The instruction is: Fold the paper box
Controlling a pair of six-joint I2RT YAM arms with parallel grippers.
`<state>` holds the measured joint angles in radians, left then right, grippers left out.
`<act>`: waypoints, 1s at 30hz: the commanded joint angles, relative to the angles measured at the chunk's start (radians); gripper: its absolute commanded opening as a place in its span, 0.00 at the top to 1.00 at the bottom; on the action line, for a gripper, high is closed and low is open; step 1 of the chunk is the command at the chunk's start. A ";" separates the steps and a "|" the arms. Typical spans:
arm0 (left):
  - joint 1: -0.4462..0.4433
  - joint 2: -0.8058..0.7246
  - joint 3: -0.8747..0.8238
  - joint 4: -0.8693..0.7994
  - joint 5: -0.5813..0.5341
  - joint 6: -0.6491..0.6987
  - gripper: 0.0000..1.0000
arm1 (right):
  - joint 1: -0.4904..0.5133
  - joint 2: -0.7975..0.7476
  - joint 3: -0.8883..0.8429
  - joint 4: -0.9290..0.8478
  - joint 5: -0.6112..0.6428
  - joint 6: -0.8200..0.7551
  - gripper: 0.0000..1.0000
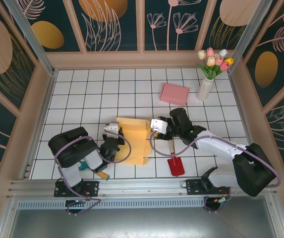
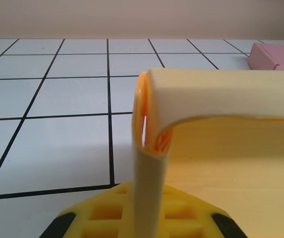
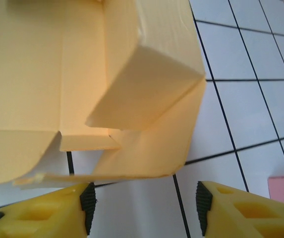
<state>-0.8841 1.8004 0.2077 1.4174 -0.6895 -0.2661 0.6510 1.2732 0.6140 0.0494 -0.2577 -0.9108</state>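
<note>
White-tiled surface with black grid lines, enclosed by floral wall panels.

Near edge, right of centre: a red spatula (image 1: 175, 166) lies apart from the work and is not involved.

Just beyond, toward the middle, the paper box (image 1: 134, 139) lies partly folded with one side panel raised.

The left tool (image 1: 113, 145) is clamped narrow on the box's left flap. In the wrist view the flap stands upright between the fingers (image 2: 62, 225) and curls over at the top. This grip is judged to anchor the sheet and hold that wall up.

The right tool (image 3: 145, 202) sits just beside the box's right corner, jaws partly apart with nothing between them. The raised corner panel lies just ahead and is judged to be the next grip.

Farther right: a pink block (image 1: 174, 93), then a vase of tulips (image 1: 207, 84) near the far right corner. Both are well apart from the box.
</note>
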 commanded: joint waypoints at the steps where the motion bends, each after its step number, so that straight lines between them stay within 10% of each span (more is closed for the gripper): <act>1: -0.007 -0.025 -0.004 0.039 -0.004 -0.015 1.00 | 0.019 0.017 0.006 0.053 -0.045 0.000 0.44; 19: -0.007 -0.028 0.028 -0.014 -0.050 -0.065 1.00 | 0.095 0.108 0.018 0.170 -0.027 0.143 0.56; 30: -0.007 -0.034 0.048 -0.065 -0.067 -0.117 1.00 | 0.187 0.235 0.077 0.372 0.301 0.447 0.58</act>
<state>-0.8825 1.7927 0.2390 1.3491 -0.7700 -0.3462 0.8062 1.4754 0.6491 0.2989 -0.0826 -0.5842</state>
